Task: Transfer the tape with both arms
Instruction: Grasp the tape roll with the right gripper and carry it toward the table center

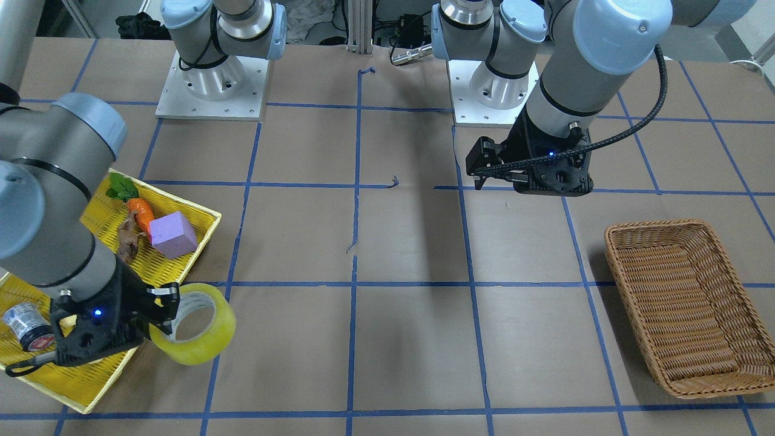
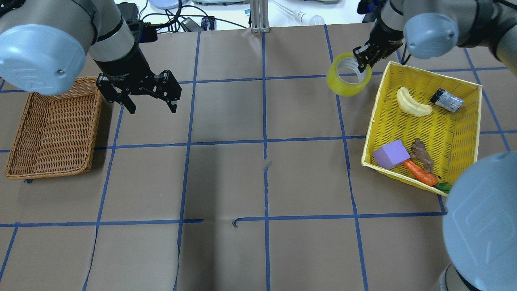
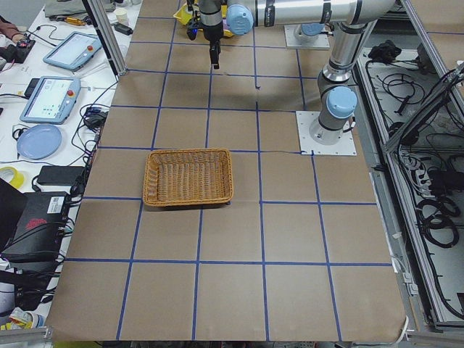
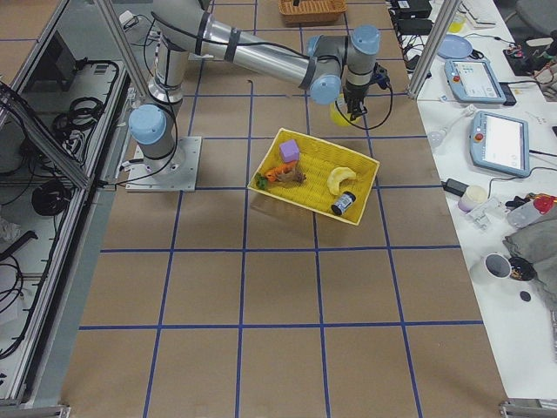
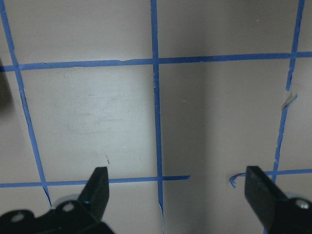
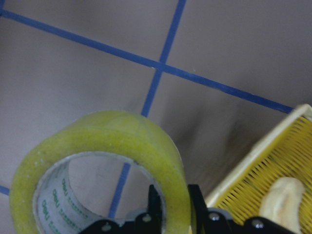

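tape hangs at the upper right of the overhead view, just outside the top left corner of the yellow tray and apparently lifted clear of the desk. right end effector is clenched on the roll's wall. at the bottom edge of the wrist view, one finger sits inside the white core and the other outside the yellow band. pinching only the rim leaves most of the ring free, which i judge is deliberate, so the other arm has somewhere to take hold.

left end effector is released, its fingers spread wide and holding nothing. it hovers over bare desk at the upper left, just beside the wicker basket and well apart from the tape. its wrist view shows only brown paper and blue grid lines between the fingers.

by my reading the pickup is done and the hand-over is not. the roll must travel toward the middle columns, and the basket looks like the likely destination. with such a narrow pinch the roll could swing or pivot on the way.
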`<act>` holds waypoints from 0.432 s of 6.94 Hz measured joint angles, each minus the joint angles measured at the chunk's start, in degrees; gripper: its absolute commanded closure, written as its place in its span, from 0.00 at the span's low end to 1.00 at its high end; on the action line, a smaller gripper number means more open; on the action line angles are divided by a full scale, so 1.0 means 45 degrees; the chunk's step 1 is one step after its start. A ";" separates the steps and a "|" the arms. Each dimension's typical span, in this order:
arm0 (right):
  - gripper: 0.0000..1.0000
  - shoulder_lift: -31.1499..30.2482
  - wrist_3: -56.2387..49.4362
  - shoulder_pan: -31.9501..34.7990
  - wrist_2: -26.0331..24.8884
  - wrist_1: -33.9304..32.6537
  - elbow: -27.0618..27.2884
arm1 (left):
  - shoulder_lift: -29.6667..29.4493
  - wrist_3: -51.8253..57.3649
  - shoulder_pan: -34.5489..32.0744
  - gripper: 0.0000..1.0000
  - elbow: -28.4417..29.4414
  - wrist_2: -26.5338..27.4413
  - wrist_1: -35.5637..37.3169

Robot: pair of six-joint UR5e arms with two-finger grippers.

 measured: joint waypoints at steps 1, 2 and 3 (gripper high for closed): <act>1.00 0.0884 0.1129 0.0569 0.0021 0.0387 -0.0940 | 0.0000 0.0000 0.0000 0.00 0.0000 0.0000 0.0000; 1.00 0.1773 0.2440 0.1130 0.0094 0.0581 -0.1757 | -0.0001 0.0001 0.0000 0.00 0.0000 0.0005 0.0000; 1.00 0.2517 0.3854 0.1660 0.0158 0.0654 -0.2369 | -0.0001 0.0001 0.0006 0.00 0.0000 0.0009 0.0000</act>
